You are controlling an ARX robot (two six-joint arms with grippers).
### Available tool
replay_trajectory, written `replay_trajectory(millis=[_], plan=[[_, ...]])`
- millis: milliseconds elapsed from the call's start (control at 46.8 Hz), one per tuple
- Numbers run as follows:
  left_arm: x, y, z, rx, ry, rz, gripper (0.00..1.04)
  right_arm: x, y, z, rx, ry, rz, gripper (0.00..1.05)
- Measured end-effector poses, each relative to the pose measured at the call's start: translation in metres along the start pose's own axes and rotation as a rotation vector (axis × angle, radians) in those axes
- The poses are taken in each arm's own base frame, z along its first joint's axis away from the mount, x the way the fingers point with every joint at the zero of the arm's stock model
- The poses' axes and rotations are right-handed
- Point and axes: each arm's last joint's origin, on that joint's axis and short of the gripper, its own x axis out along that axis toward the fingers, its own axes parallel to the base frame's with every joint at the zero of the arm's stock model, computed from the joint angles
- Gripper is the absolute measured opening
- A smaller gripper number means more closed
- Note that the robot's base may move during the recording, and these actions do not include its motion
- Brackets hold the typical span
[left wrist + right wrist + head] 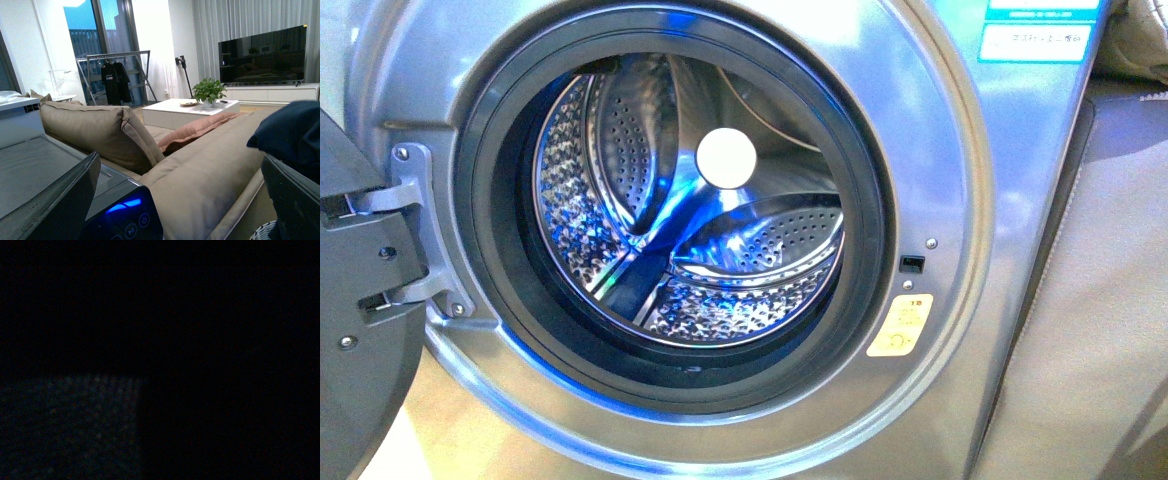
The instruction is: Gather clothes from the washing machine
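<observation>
The washing machine (960,200) faces the room squarely, door (360,330) swung open to the left. The navy clothes (295,132) sit bunched, with no clear long axis, beside one finger (295,200) of the wide-open left gripper (180,162). The right wrist view is dark, so I cannot tell the right gripper's state.

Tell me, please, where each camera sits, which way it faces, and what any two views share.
Front view: on the body between the arms, facing the washing machine, into its drum, door swung open at left; no arm shows.
Left wrist view: on the left wrist, above the machine's lit control panel, looking across a sofa toward a TV; the open left tool frames it, navy clothes beside it.
Right wrist view: dark; nothing to tell.
Shared: front and left wrist both show the washing machine.
</observation>
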Motion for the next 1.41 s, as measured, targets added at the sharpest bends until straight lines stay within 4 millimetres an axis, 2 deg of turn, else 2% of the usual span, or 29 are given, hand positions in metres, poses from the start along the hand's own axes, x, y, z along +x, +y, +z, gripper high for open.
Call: replay_trajectory(millis=[149, 342, 448, 491, 640, 726, 875, 1025, 1281, 1409], plan=[[0.0, 0.0, 0.0, 0.0, 0.0, 0.0, 0.98, -0.006, -0.029, -0.037, 0.044, 0.123, -0.095, 0.09], [0.0, 0.0, 0.0, 0.0, 0.0, 0.0, 0.98, -0.034, -0.069, -0.141, 0.131, 0.38, -0.245, 0.09], [0.0, 0.0, 0.0, 0.0, 0.0, 0.0, 0.98, -0.044, -0.092, -0.211, 0.167, 0.555, -0.353, 0.09], [0.0, 0.0, 0.0, 0.0, 0.0, 0.0, 0.98, -0.045, -0.098, -0.228, 0.17, 0.598, -0.38, 0.1], [0.0, 0.0, 0.0, 0.0, 0.0, 0.0, 0.98, -0.048, -0.112, -0.273, 0.221, 0.719, -0.45, 0.34], [0.0, 0.0, 0.0, 0.0, 0.0, 0.0, 0.98, -0.049, -0.114, -0.289, 0.258, 0.764, -0.457, 0.48], [0.0, 0.0, 0.0, 0.0, 0.0, 0.0, 0.98, -0.043, -0.108, -0.289, 0.275, 0.764, -0.429, 0.73], [-0.001, 0.0, 0.001, 0.0, -0.003, 0.001, 0.98, -0.031, -0.1, -0.267, 0.262, 0.699, -0.373, 0.98], [-0.001, 0.0, 0.001, 0.0, -0.003, 0.001, 0.98, -0.003, -0.073, -0.192, 0.171, 0.504, -0.229, 0.97], [-0.001, 0.0, 0.001, 0.0, -0.003, 0.001, 0.98, 0.009, -0.05, -0.15, 0.122, 0.399, -0.147, 0.97]])
